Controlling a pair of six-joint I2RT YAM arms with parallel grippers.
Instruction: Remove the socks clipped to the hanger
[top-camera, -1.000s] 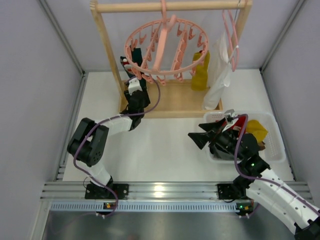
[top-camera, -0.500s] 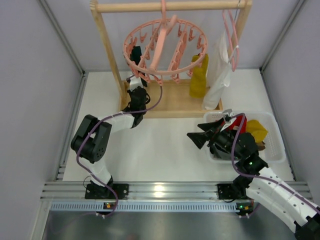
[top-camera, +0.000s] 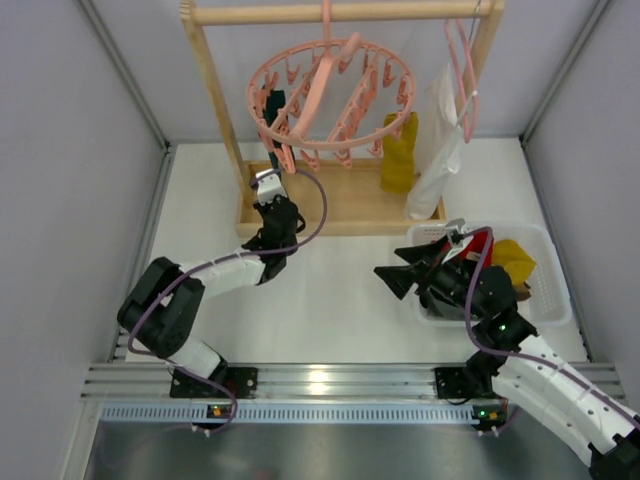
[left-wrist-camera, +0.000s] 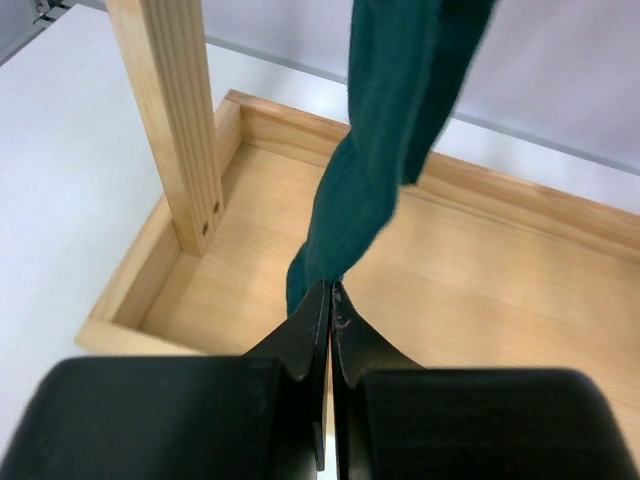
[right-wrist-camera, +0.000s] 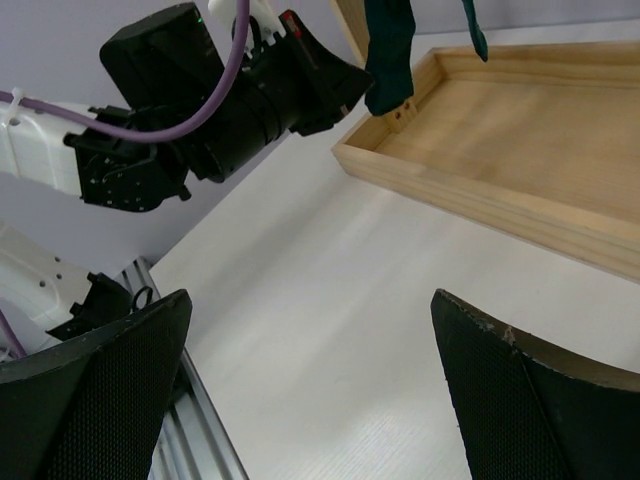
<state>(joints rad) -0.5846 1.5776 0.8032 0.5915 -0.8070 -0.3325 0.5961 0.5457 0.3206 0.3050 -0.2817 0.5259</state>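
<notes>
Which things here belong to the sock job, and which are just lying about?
Job: hoop hanger, teal sock, yellow sock, left claw shut on the teal sock.
Lying about: white cloth, thin hanger.

The flat white table (top-camera: 330, 290) fills the middle of the top view; a light wooden rack with a shallow tray base (top-camera: 350, 205) stands on it at upper centre; a white slotted plastic basket (top-camera: 550, 285) sits at right.
</notes>
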